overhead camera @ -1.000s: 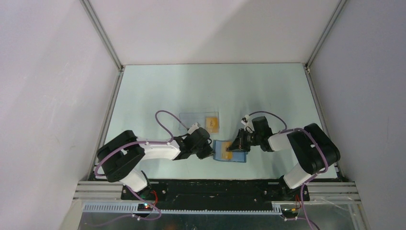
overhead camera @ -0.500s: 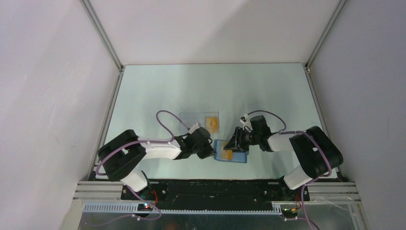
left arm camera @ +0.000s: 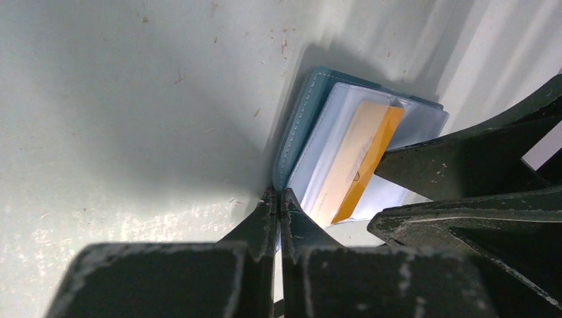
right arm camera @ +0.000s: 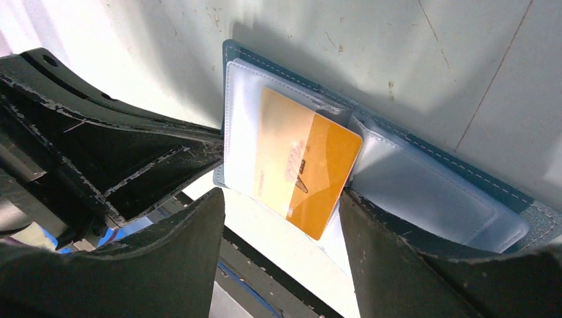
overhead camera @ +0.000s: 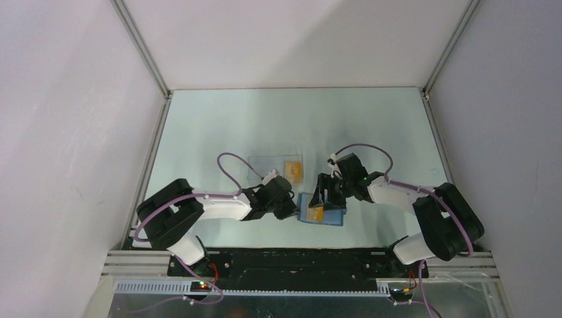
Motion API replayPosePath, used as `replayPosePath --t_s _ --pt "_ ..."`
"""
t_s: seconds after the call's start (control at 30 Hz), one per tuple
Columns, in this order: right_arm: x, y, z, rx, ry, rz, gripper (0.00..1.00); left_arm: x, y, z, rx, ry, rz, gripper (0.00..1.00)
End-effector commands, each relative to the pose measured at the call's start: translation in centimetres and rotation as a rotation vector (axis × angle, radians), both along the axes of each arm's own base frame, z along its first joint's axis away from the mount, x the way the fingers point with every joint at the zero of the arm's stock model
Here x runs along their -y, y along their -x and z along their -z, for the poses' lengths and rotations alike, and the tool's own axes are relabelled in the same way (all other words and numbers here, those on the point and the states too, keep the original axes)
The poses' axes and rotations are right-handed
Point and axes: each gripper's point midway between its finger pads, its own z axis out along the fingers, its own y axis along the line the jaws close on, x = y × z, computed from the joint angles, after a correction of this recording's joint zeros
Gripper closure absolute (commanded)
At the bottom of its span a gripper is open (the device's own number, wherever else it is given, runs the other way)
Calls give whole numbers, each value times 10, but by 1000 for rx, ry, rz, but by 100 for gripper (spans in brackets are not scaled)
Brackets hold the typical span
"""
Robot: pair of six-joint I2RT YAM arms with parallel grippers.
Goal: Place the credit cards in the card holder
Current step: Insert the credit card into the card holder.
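The blue card holder (overhead camera: 329, 216) lies open near the table's front edge. My left gripper (overhead camera: 292, 211) is shut on its left edge, the fingertips (left arm camera: 277, 202) pinched on the blue cover (left arm camera: 299, 122). One orange credit card (right arm camera: 306, 167) sits partly inside a clear pocket, its orange end sticking out. My right gripper (right arm camera: 280, 199) hangs open over that end, a finger on either side, not touching the card. The same card (left arm camera: 358, 159) shows in the left wrist view. A second credit card (overhead camera: 293, 171) lies farther back.
The second card rests on a clear plastic sheet (overhead camera: 268, 163) behind the left gripper. The card holder's right panel (right arm camera: 431, 195) has an empty clear pocket. The table's front edge and a black rail (overhead camera: 298, 255) lie just below the card holder.
My right gripper has opened and let go of the orange card, which stays in the pocket. Its wrist has turned and risen slightly. The left gripper has not moved.
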Motion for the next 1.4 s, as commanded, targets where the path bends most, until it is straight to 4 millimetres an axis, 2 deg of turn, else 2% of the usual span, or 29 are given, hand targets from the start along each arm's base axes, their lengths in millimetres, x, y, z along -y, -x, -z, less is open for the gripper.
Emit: replayPosePath --t_s 0.0,0.07,0.2,0.3,0.4,0.5,0.6,0.8,0.93,1.1,1.37 --pt "28 10 20 -21 190 1 31 -10 10 17 -33 -76 29 100" --pt "27 10 23 -27 191 -3 31 -10 10 17 -33 -75 30 100" --pt "13 12 26 -61 127 -25 36 -10 10 17 -33 -77 33 100" --pt "-4 15 24 -115 32 -43 48 -10 10 17 -33 -76 34 100" --pt "-22 12 13 -104 -48 -71 57 -9 11 16 -30 -75 38 100" --pt "-32 11 3 -83 -74 -104 58 -9 11 15 -28 -72 39 100" --pt "-35 12 0 -77 -74 -119 58 -7 10 13 -23 -67 43 100" --pt "-22 15 2 -59 -2 -116 54 -4 11 6 -6 -56 50 100" --pt "-7 18 0 -45 78 -110 48 -8 11 1 11 -54 43 96" --pt "9 17 -6 -8 143 -83 45 -14 11 -1 18 -59 28 100" --pt "52 16 1 -44 246 36 45 -11 12 2 8 -68 44 100"
